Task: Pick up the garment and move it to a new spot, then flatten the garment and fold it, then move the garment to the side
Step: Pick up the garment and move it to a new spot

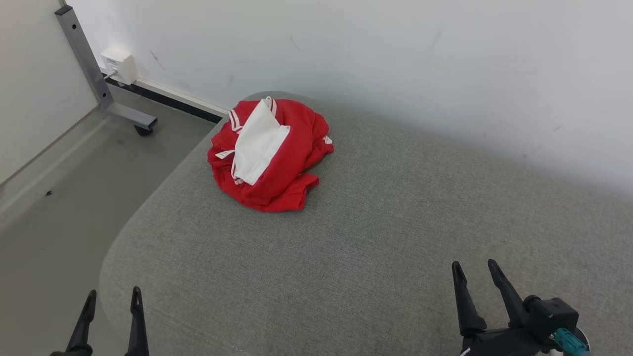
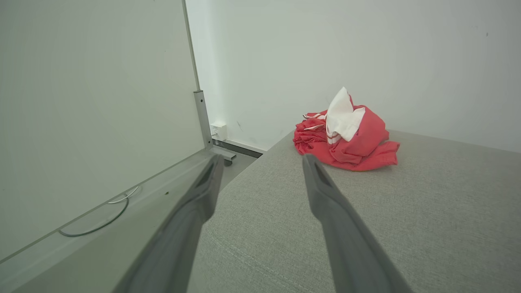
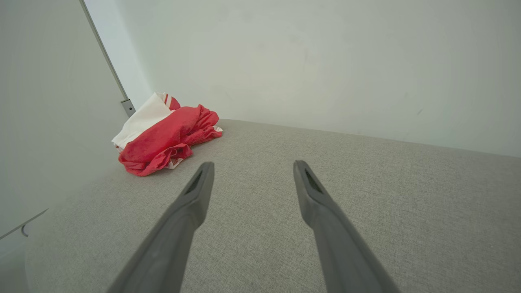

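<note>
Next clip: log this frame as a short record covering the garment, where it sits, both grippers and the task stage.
garment: red with a white panel, crumpled in a heap
location: far left part of the grey cushion, close to the wall
left gripper: fingers open, holding nothing, apart from the garment
right gripper: fingers open, holding nothing, over the cushion's near right
nearby: metal leg on a caster, white box
task stage: garment not yet picked up

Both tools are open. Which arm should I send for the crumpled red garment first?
Left, probably. The red and white garment lies bunched at the far left corner of the cushion, nearer the left tool; the right tool would have to reach across the cushion.
</note>
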You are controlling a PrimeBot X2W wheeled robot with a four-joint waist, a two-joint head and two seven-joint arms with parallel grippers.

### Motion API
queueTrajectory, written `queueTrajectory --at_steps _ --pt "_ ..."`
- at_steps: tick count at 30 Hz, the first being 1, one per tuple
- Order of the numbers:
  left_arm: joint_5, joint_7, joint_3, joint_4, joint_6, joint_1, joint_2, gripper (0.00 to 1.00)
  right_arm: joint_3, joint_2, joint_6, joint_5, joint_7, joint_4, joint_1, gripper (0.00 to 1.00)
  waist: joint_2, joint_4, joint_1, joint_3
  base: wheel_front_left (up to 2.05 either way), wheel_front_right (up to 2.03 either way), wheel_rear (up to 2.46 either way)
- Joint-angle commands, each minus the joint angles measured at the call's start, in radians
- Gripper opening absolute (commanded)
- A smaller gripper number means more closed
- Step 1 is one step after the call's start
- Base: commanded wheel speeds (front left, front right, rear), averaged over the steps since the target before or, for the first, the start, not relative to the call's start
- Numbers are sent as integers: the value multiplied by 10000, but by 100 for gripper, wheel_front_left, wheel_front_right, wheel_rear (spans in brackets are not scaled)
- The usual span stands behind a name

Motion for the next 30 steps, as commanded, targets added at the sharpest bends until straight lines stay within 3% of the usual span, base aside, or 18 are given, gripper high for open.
queueTrajectory --at_steps 1,6,14,23,30 --pt "-82 -73 -15 -17 48 78 -15 100 -44 -6 -21 -56 -65 21 -84 100 0 -9 0 9 0 0 0" --pt "-172 -70 -15 83 77 -217 -29 100 -227 -6 -21 -210 -145 -21 100 100 0 -72 0 44 0 0 0" --pt "-362 -36 24 109 -61 -1024 124 100 -446 -10 -21 -633 86 -324 -131 100 0 -794 0 697 0 0 0" --pt "-923 267 164 499 -298 -3589 401 100 -1010 -476 -21 -1089 444 -1357 -682 100 0 -2208 0 2372 0 0 0" --pt "-1209 509 432 1296 -424 -5715 983 100 -1645 -709 -21 -1310 724 -2399 -1065 100 0 -3304 0 3673 0 0 0"
